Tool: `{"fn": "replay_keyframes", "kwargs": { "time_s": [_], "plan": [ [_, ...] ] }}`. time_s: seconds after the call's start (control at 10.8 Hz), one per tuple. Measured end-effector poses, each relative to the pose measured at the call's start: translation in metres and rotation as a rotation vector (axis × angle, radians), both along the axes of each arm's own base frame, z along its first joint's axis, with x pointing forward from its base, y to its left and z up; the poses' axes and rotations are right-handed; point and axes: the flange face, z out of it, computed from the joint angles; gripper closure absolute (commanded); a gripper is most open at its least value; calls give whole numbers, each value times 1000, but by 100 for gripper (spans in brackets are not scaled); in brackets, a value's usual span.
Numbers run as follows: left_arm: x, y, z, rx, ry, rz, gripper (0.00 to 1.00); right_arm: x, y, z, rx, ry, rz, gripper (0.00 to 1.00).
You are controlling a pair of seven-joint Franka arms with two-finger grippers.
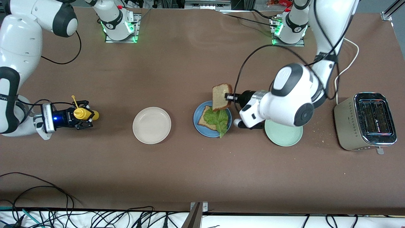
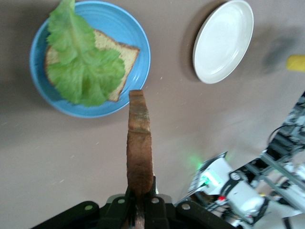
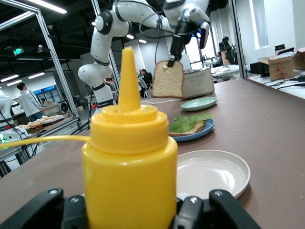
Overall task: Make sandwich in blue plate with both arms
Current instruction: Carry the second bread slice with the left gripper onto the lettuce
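Observation:
The blue plate (image 1: 197,126) holds one slice of speckled bread (image 1: 203,119) with a green lettuce leaf (image 1: 219,120) on top. My left gripper (image 1: 228,97) is shut on a second slice of toast (image 1: 221,96), which it holds on edge over the plate's rim, on the side toward the arms' bases. The left wrist view shows that toast (image 2: 139,143) edge-on between the fingers of the left gripper (image 2: 140,202), with the plate (image 2: 121,26) and lettuce (image 2: 81,71) below. At the right arm's end of the table, my right gripper (image 1: 84,116) is shut on an upright yellow squeeze bottle (image 1: 82,113) (image 3: 128,162).
A beige plate (image 1: 152,125) lies between the bottle and the blue plate. A pale green plate (image 1: 283,136) sits partly under the left arm. A silver toaster (image 1: 364,123) stands at the left arm's end. Cables run along the table's front edge.

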Motion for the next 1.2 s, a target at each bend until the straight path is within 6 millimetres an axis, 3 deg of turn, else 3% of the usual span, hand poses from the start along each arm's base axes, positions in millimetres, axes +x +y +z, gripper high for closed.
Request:
{"fn": "replay_keyframes", "kwargs": {
  "time_s": [0.37, 0.65, 0.83, 1.2],
  "plan": [
    [16, -7, -100, -290, 18, 25, 100, -20, -6, -55, 55, 33, -4, 100],
    [30, 30, -142, -401, -91, -44, 98, -25, -5, -72, 56, 53, -5, 100],
    [32, 52, -163, -450, -148, -85, 0, -26, -7, -81, 40, 40, -16, 100],
    [25, 49, -184, -493, -176, -137, 0, -20, -12, -83, 29, -60, -46, 100]
  ]
}}
